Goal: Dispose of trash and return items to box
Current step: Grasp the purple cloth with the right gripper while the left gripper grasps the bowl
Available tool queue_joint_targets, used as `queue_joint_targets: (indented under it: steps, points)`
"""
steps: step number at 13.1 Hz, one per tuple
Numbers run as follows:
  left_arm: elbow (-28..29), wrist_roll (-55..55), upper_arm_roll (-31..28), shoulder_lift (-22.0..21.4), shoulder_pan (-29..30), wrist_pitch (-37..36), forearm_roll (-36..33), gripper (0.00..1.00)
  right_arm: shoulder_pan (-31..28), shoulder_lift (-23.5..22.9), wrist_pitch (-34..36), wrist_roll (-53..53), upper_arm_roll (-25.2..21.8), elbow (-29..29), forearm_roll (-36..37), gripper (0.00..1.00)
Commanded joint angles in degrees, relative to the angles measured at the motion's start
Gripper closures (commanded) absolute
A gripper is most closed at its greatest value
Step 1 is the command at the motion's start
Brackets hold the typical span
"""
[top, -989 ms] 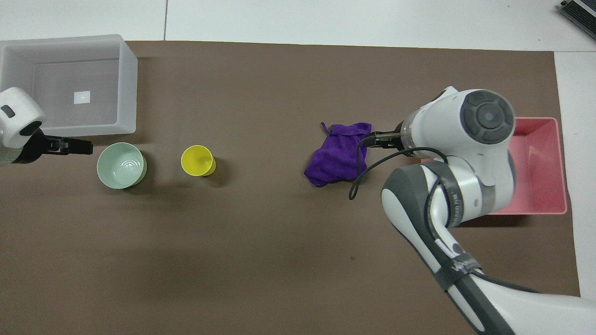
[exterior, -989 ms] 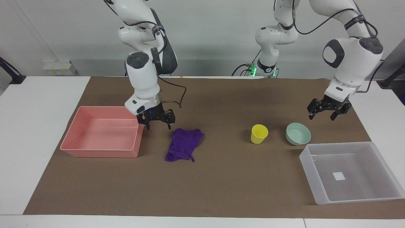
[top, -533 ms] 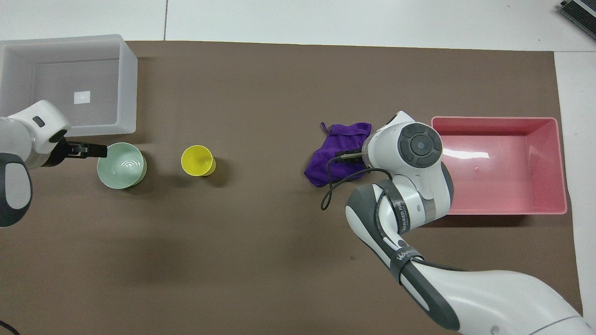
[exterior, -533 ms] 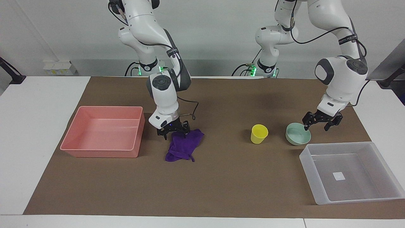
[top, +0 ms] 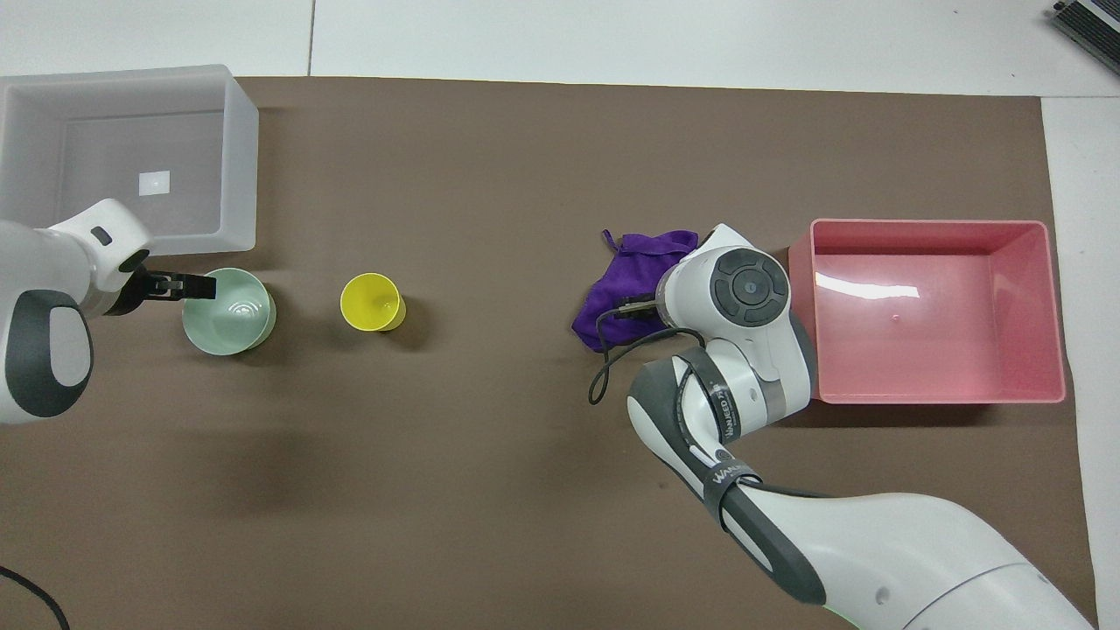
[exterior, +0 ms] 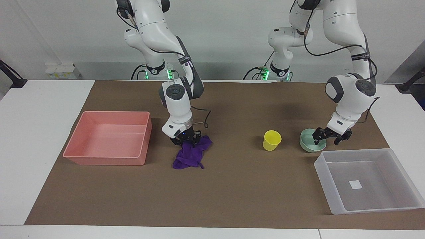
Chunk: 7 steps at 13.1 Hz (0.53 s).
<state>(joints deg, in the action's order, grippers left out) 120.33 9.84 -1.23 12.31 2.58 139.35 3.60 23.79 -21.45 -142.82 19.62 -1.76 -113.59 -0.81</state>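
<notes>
Meanwhile, the right gripper (exterior: 186, 140) is closing on the purple rag (exterior: 191, 153), fingers still apart at its top. The left gripper (exterior: 329, 135), fingers spread, straddles the mint bowl's (exterior: 309, 143) rim. Next, likely: lift the rag toward the pink tray (exterior: 99, 159).

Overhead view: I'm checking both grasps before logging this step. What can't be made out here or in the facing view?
- Right gripper: the overhead view hides it under its own wrist. The facing view doesn't show whether it grips the purple rag.
- Left gripper: contact with the green bowl is too small to tell.
- Clear box: cut off by the overhead view's edge.
</notes>
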Motion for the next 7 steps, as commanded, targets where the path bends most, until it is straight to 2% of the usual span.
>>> queue_joint_targets:
  steps: [1, 2, 7]
  points:
    - [0.52, 0.44, 0.53, -0.09, 0.67, 0.92, 3.07, 0.79, 0.38, 1.05, 0.87, 3.23, 0.26, -0.84, -0.33, 1.0]
    - [0.52, 0.44, 0.53, -0.09, 0.67, 0.83, 3.08, 1.0, 0.29, 1.93, 2.7, 3.49, 0.18, -0.32, -0.33, 1.0]
    - [-0.35, 0.44, 0.44, -1.58, 0.85, -2.58, 2.99, 1.0, -0.06, 11.32, 11.14, 9.37, -0.17, 1.18, 0.19, 1.0]
